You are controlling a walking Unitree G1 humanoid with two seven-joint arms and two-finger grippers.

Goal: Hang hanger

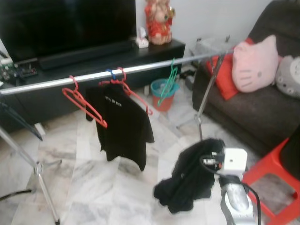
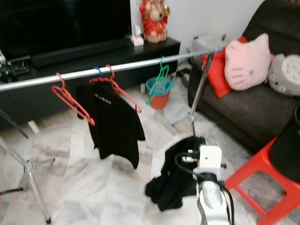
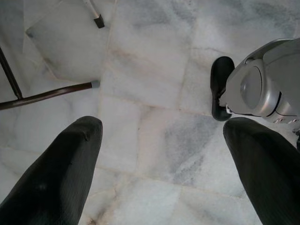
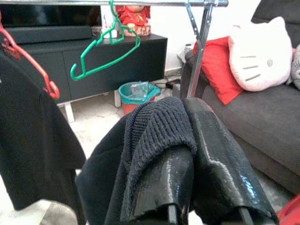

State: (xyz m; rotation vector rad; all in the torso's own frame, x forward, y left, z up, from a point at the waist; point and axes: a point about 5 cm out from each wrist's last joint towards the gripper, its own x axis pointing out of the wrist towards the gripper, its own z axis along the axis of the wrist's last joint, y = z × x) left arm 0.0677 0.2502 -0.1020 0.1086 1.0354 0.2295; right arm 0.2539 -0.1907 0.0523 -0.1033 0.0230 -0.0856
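Here we are gripping a black garment (image 1: 190, 180) in our right pincer (image 4: 197, 154), the rail (image 1: 140, 68) at eleven o'clock; our left pincer (image 3: 159, 164) is gaping wide over the floor.

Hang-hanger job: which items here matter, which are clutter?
Job:
right gripper, shut on black garment
clothes rail
green hanger
empty red hanger
hung black T-shirt

Clutter:
teal bucket
sofa
pink cat cushion
red stool
left gripper, open, idle
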